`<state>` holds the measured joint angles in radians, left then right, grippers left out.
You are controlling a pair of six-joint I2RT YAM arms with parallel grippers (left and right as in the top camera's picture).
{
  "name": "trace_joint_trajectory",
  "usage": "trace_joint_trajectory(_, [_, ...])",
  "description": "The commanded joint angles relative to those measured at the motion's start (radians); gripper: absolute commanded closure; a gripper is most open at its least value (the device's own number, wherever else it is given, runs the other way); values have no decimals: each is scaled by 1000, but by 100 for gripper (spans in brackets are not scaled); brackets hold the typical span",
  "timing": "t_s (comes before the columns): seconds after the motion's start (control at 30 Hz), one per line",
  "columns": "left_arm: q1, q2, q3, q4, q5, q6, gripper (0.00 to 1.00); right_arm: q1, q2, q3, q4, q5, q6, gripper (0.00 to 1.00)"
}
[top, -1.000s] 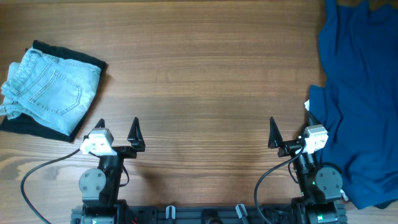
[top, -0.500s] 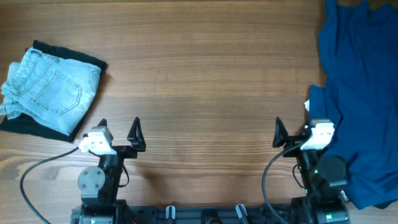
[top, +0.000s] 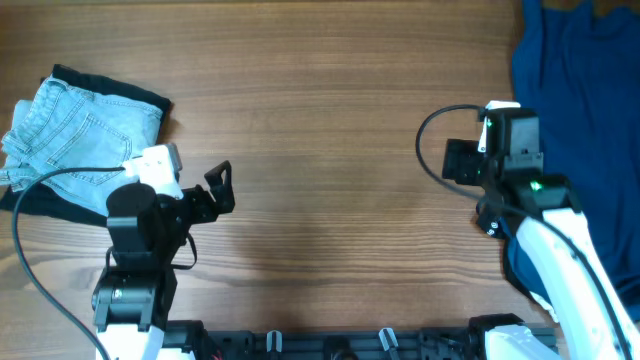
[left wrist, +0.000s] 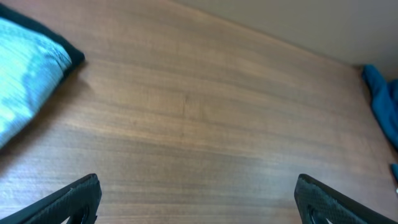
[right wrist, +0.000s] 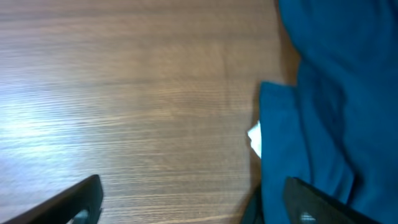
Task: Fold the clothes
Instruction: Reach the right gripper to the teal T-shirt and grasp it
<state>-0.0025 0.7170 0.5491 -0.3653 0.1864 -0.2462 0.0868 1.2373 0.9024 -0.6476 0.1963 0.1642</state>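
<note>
running out of view, blue shirt (top: pixel 590 90); left pincer (left wrist: pixel 198 186) and right pincer (right wrist: pixel 193 183) spread

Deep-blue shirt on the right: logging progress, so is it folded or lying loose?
Loose, not folded. The deep-blue fabric shirt lies rumpled, with uneven creases and a ragged outline, running off the overhead view's right edge.

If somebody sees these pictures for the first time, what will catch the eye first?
First, the big deep-blue shirt, crumpled at the right edge of the table. Then the pale denim shorts at the far left, lying on a black garment, with bare wood between. The right gripper hangs open at the shirt's edge.
</note>
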Motion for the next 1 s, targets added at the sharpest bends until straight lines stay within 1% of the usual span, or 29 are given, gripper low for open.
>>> trace_joint_trajectory(0.0, [0,26,19,-7,42,-5,0,-83,114,13,-9,69,138,18])
trace_joint_trajectory(0.03, [0,29,19,-7,42,-5,0,-116,159,13,-16,69,159,24])
trace_joint_trajectory(0.07, [0,29,19,-7,42,-5,0,-139,191,13,-24,66,168,27])
trace_joint_trajectory(0.13, [0,29,19,-7,41,-5,0,-175,261,12,-35,65,177,27])
trace_joint_trajectory(0.23, [0,29,19,-7,42,-5,0,-187,328,5,-35,66,176,27])
trace_joint_trajectory(0.4, [0,29,19,-7,42,-5,0,-187,410,-1,-30,100,180,34])
trace_joint_trajectory(0.53, [0,29,19,-7,42,-5,0,-204,444,-1,3,126,180,35])
trace_joint_trajectory(0.6, [0,29,19,-7,42,-5,0,-217,460,-1,13,126,180,40])
trace_joint_trajectory(0.67, [0,29,19,-7,42,-5,0,-235,467,-1,19,130,180,47])
trace_joint_trajectory(0.73, [0,29,19,-7,42,-5,0,-251,467,-1,19,129,179,51])
trace_joint_trajectory(0.8, [0,29,19,-7,42,-5,0,-259,467,-1,19,129,179,63])
trace_joint_trajectory(0.83, [0,29,19,-7,42,-5,0,-259,467,-1,19,129,176,67])
trace_joint_trajectory(0.9, [0,29,19,-7,42,-5,0,-259,467,-1,21,129,176,80])
trace_joint_trajectory(0.97, [0,29,19,-7,42,-5,0,-259,467,-1,22,129,177,91])
